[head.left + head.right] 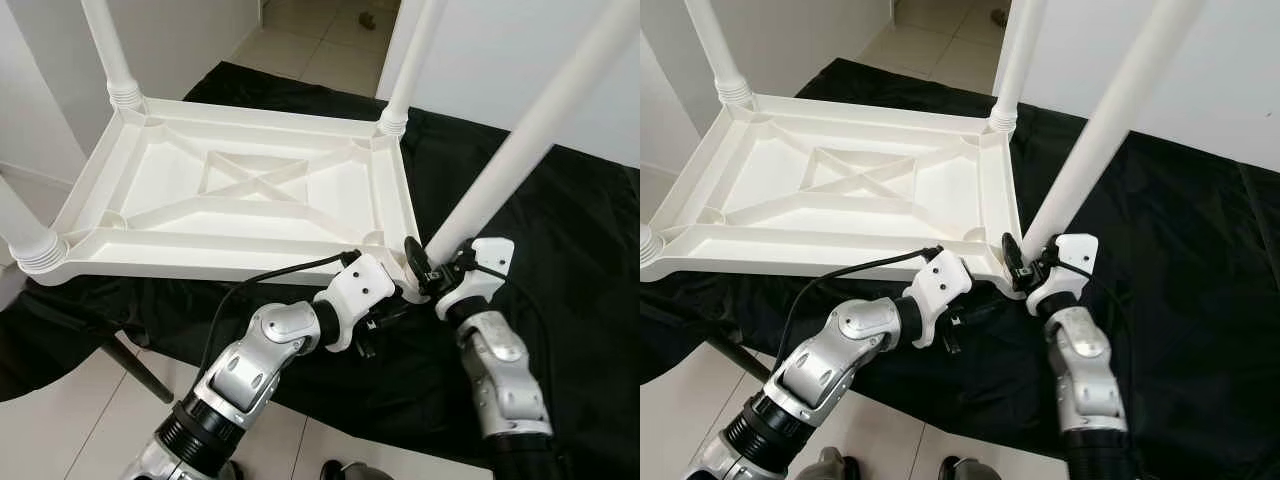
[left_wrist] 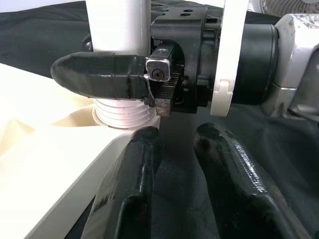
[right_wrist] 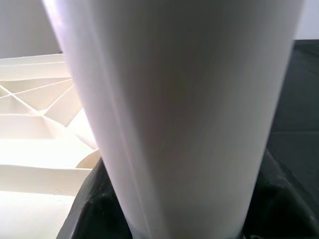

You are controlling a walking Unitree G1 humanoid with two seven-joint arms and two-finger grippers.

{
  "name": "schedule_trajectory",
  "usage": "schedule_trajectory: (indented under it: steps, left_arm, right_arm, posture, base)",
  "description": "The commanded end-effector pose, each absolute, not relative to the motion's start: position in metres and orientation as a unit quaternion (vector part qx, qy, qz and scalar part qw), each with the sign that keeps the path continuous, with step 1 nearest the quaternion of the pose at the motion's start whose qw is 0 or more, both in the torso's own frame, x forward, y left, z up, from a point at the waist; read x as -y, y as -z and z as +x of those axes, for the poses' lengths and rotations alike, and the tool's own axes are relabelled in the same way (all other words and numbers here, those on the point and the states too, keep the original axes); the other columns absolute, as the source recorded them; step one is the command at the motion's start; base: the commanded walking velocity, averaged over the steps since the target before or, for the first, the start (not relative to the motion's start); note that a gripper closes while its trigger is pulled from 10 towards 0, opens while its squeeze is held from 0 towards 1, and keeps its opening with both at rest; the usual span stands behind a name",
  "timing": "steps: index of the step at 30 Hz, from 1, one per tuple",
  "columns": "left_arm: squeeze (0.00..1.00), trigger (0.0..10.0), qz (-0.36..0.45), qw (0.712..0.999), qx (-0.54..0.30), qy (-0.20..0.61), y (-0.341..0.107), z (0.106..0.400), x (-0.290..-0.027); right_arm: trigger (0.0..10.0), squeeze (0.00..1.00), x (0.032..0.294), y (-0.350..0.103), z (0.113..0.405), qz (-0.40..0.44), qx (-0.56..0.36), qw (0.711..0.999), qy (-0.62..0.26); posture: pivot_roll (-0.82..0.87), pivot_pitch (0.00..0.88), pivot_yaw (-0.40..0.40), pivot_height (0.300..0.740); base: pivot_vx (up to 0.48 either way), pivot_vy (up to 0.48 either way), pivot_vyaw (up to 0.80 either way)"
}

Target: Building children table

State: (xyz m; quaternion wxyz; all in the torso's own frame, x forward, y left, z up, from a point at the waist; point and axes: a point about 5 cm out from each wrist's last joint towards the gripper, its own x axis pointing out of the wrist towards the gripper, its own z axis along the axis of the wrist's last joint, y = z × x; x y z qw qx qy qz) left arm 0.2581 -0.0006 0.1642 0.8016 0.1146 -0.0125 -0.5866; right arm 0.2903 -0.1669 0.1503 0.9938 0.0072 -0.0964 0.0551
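Gripping table leg (image 1: 520, 150) in right claw (image 1: 428, 268)

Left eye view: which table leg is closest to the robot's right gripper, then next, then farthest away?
From the right gripper:
1. Near-right leg, in the gripper at its base.
2. Far-right leg, at the corner behind.
3. Far-left leg, diagonally across the table top.

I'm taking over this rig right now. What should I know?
Right gripper: shut on the fourth leg, low down near its threaded base at the tabletop's near right corner.
Left gripper: open, holding nothing, beside that corner.
Tabletop: upside down on black cloth.
Done: three other legs stand in their corners.
Left: whether the fourth is fully seated cannot be told; check it, then turn the table over.
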Motion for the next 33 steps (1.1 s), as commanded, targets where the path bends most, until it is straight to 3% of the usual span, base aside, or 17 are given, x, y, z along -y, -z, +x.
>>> schedule_trajectory:
  steps: [1,8,9,19,26,27,28,29,33]
  left_arm:
    - [0.0,10.0,0.113,0.783,0.01,0.612,-0.163,0.252,0.005]
    - [0.0,10.0,0.114,0.781,0.009,0.614,-0.163,0.251,0.006]
    - [0.0,10.0,0.113,0.781,0.009,0.614,-0.162,0.251,0.006]
    - [0.0,10.0,0.11,0.784,0.005,0.611,-0.161,0.249,0.006]
    - [0.0,10.0,0.112,0.786,0.0,0.607,-0.16,0.251,0.001]
    - [0.0,10.0,0.112,0.786,0.0,0.608,-0.16,0.251,0.001]
    - [0.0,10.0,0.112,0.786,0.0,0.608,-0.16,0.251,0.001]
    - [0.0,10.0,0.113,0.786,0.0,0.608,-0.16,0.251,0.001]
    - [0.0,10.0,0.114,0.785,0.0,0.609,-0.161,0.253,0.001]
  right_arm:
    - [10.0,0.0,0.168,-0.133,0.285,0.002,0.055,0.998,-0.034]
    - [10.0,0.0,0.157,-0.135,0.278,0.011,0.058,0.998,0.029]
    - [10.0,1.0,0.155,-0.136,0.276,0.008,0.06,0.997,0.04]
    - [10.0,1.0,0.155,-0.139,0.271,0.017,0.059,0.996,0.069]
    - [10.0,1.0,0.166,-0.143,0.281,0.025,0.05,0.996,-0.066]
    - [10.0,0.09,0.168,-0.144,0.283,0.015,0.047,0.994,-0.097]
    - [10.0,0.09,0.168,-0.144,0.283,0.015,0.047,0.994,-0.097]
    - [10.0,0.0,0.169,-0.145,0.284,0.01,0.044,0.992,-0.122]
    - [10.0,0.0,0.173,-0.147,0.287,-0.014,0.046,0.983,-0.178]
  posture:
    - [0.02,0.124,-0.071,0.74]
    - [0.02,0.127,-0.08,0.74]
    - [0.02,0.127,-0.082,0.74]
    - [0.03,0.137,-0.086,0.74]
    - [0.03,0.142,-0.077,0.74]
    - [0.03,0.14,-0.077,0.74]
    - [0.03,0.14,-0.077,0.74]
    - [0.02,0.14,-0.077,0.74]
    - [0.02,0.136,-0.071,0.74]
  base:
    - [0.0,0.0,0.0]
    - [0.0,0.0,0.0]
    - [0.0,0.0,0.0]
    - [0.0,0.0,0.0]
    - [0.0,0.0,0.0]
    - [0.0,0.0,0.0]
    - [0.0,0.0,0.0]
    - [0.0,0.0,0.0]
    - [0.0,0.0,0.0]
